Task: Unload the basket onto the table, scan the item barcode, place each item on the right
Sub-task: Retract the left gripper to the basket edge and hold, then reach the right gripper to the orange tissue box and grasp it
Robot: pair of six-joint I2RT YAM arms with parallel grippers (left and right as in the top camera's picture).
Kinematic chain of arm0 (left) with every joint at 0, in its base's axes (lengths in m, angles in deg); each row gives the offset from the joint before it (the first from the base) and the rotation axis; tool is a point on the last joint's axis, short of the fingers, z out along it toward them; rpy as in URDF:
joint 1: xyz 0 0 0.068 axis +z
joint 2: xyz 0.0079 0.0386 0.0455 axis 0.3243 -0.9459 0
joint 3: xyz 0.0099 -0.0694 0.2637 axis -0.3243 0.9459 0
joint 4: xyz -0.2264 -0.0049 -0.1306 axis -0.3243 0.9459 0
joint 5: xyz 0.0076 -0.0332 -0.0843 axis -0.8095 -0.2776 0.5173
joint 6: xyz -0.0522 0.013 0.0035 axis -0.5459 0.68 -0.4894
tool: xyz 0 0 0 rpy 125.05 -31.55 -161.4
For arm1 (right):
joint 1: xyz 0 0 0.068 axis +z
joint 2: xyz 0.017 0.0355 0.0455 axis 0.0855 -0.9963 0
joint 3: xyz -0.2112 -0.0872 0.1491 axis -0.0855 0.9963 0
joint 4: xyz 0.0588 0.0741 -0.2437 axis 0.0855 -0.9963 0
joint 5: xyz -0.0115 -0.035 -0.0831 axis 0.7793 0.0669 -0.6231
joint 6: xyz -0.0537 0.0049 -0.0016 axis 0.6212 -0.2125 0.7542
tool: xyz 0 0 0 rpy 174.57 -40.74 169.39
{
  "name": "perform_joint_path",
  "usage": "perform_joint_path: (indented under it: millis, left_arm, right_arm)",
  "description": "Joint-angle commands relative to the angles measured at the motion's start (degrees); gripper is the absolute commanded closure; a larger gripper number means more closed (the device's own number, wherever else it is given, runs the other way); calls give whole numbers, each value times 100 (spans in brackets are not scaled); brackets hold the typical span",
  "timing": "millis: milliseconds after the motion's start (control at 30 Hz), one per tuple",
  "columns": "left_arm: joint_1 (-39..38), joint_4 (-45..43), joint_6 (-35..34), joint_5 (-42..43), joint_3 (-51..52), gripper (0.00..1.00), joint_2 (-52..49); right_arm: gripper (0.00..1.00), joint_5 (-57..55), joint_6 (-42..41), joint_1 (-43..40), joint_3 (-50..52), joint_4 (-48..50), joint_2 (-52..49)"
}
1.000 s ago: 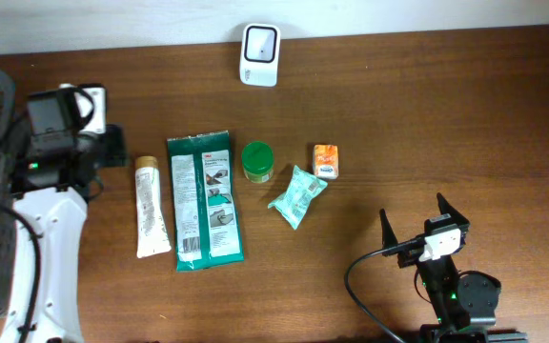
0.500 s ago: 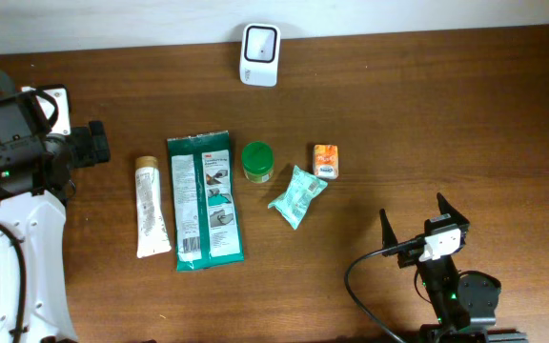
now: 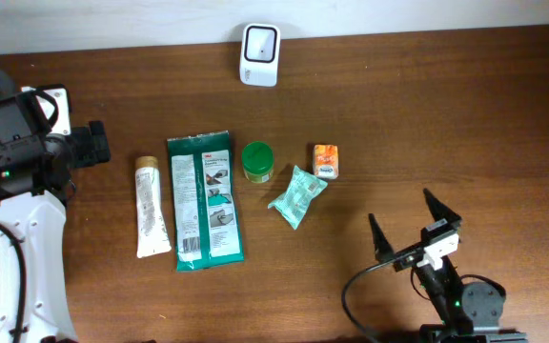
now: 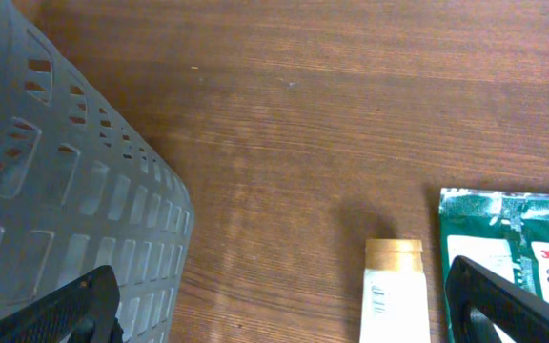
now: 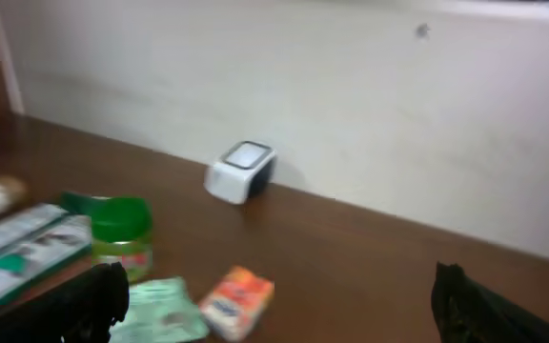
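The white barcode scanner (image 3: 259,42) stands at the table's far edge; the right wrist view shows the scanner (image 5: 241,171) against the wall. Items lie in a row: a cream tube (image 3: 148,207), a green glove pack (image 3: 205,199), a green-lidded jar (image 3: 257,161), a teal packet (image 3: 297,195) and a small orange box (image 3: 326,160). My left gripper (image 3: 97,144) hovers open just left of the tube (image 4: 394,295), holding nothing. My right gripper (image 3: 399,208) stands open at the front right, empty, facing the orange box (image 5: 236,300) and the jar (image 5: 117,233).
A grey slotted basket (image 4: 55,191) sits at the table's left edge, close beside the left gripper (image 4: 284,314). The wall runs right behind the scanner. Bare wood lies between the right gripper (image 5: 284,310) and the items.
My left arm has drawn back to the left, away from the tube, and its gripper has opened. The right gripper has shifted a little forward and left, still open.
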Motion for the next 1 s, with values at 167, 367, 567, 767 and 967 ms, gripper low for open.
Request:
perform_joint_path:
  millis: [167,367,567,767,967]
  left_arm:
    - [22,-24,31,-37,-87,1,81]
    - [22,-24,31,-37,-87,1,81]
    - [22,-24,31,-37,-87,1,81]
    - [22,-24,31,-37,-87,1,81]
    - [22,-24,31,-37,-87,1,81]
  right_arm:
    - [2,1023,-533,28,-1502,-507,-1123]
    - [2,1781,-531,28,-3399,-1517,-3423]
    - [2,1915,-531,31,-5508,-3735,-5729]
    - [2,1899,-514,31,-6262,-4896,-7077]
    - [2,1912,-518,31,-6262,-4828,-8039]
